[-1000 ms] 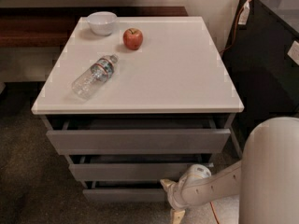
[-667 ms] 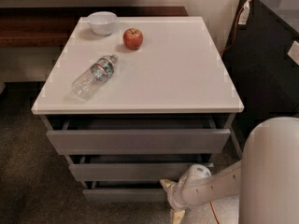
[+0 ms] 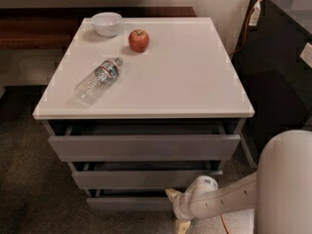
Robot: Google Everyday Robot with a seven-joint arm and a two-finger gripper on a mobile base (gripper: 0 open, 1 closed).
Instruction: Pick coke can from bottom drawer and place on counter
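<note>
Slightly lower than earlier: white two-finger gripper (image 3: pixel 176 209), spread empty, beside shallow grey bottom drawer (image 3: pixel 129 204); coke can hidden. Likely light, dentable; grasp mid-body.

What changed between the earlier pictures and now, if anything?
The arm and gripper shifted slightly lower. The gripper stays low at the right end of the bottom drawer, holding nothing. The water bottle lying on its side, the apple and the bowl sit where they were on the counter. No coke can is in view.
</note>
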